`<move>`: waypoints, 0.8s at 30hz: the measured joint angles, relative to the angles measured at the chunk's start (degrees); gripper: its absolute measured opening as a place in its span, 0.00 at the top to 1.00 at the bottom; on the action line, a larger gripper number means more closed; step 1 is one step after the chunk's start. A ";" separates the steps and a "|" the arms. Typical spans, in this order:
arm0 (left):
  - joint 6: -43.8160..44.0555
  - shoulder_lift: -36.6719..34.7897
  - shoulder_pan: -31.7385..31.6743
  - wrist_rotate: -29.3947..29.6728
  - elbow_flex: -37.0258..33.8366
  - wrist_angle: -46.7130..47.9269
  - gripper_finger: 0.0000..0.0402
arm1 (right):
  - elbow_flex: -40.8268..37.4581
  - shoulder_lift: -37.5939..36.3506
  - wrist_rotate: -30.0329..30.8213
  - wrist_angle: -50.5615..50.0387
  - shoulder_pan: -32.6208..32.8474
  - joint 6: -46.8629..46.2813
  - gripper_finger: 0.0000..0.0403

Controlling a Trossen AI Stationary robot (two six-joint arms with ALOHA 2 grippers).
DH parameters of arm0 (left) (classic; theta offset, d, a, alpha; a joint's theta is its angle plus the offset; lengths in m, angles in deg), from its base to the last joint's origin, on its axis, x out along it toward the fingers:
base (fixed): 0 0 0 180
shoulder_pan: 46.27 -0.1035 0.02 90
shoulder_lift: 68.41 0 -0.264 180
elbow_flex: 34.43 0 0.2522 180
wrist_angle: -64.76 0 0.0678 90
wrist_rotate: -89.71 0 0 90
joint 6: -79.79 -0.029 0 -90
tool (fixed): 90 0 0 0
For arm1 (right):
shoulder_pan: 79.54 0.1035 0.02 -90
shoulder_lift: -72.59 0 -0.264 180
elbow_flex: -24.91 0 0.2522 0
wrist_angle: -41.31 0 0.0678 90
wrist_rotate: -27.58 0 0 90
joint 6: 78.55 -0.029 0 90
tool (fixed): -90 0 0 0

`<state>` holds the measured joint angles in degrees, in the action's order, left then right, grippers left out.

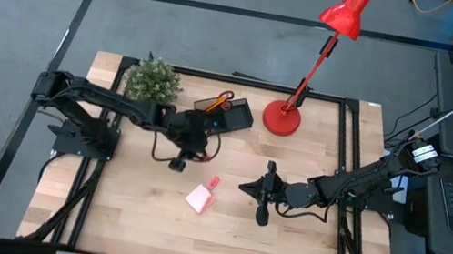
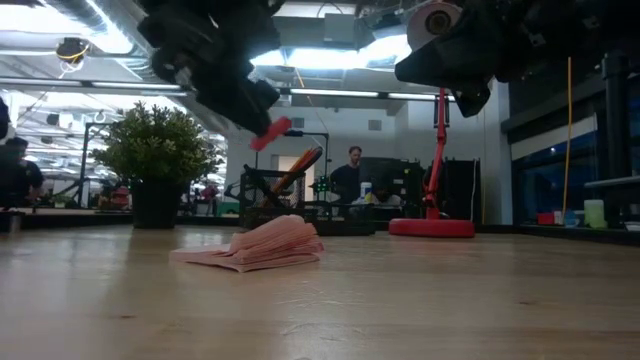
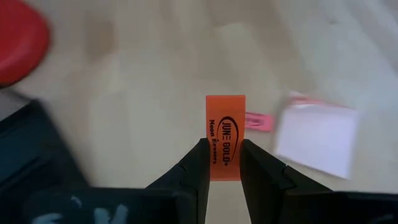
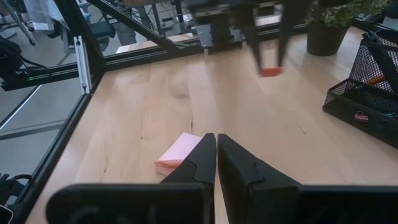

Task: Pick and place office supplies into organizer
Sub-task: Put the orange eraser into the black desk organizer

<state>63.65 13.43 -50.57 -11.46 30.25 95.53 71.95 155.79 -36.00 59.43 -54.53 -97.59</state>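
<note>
The left gripper (image 3: 224,163) is clamped on an orange eraser (image 3: 225,137), which stands upright between the fingers with its upper half sticking out past their tips. In the low view the eraser (image 2: 270,133) hangs clear above the table, so it is lifted, not resting. Judging from the high view, this gripper (image 1: 178,164) sits a short way in front of the black organizer (image 1: 230,115) and has not reached it.

Beyond the fingertips lies a pink note pad (image 3: 317,138), pages slightly fanned, on the wooden table (image 1: 128,221); a small pink block (image 3: 257,121) lies between the pad and the held eraser. Both are well apart from the organizer.

The right gripper (image 4: 216,158) has its fingers pressed together with nothing between them. It hovers over the table, with the note pad (image 4: 179,151) just beyond its fingertips.

The organizer already holds something orange and something red (image 1: 223,102), probably pencils and scissors, though exactly which I cannot tell. So the task looks partly done: some supplies are in, the eraser is on its way, and the pad and the small block are left on the table. A red lamp (image 1: 283,118) stands behind the right gripper's side and a potted plant (image 1: 153,80) near the left arm; neither is part of the job
</note>
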 joint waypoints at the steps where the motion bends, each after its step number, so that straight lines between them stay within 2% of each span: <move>1: 0.04 0.00 -0.83 0.44 0.00 -0.21 0.82 | 0.00 0.00 0.00 0.00 0.00 0.01 0.95; 8: 3.25 0.17 -5.36 9.93 0.00 -2.84 0.82 | 0.00 0.00 0.02 0.00 -0.02 0.05 0.95; 13: 4.83 0.68 -8.01 10.62 -0.02 -3.91 0.82 | 0.00 0.00 0.02 0.00 -0.02 0.10 0.95; 24: 9.35 6.21 -9.68 20.00 -0.04 -4.89 0.82 | 0.00 0.00 0.02 0.00 -0.02 0.19 0.95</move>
<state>73.00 19.65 -60.25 8.54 30.20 90.64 71.95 155.79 -35.98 59.43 -54.55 -97.41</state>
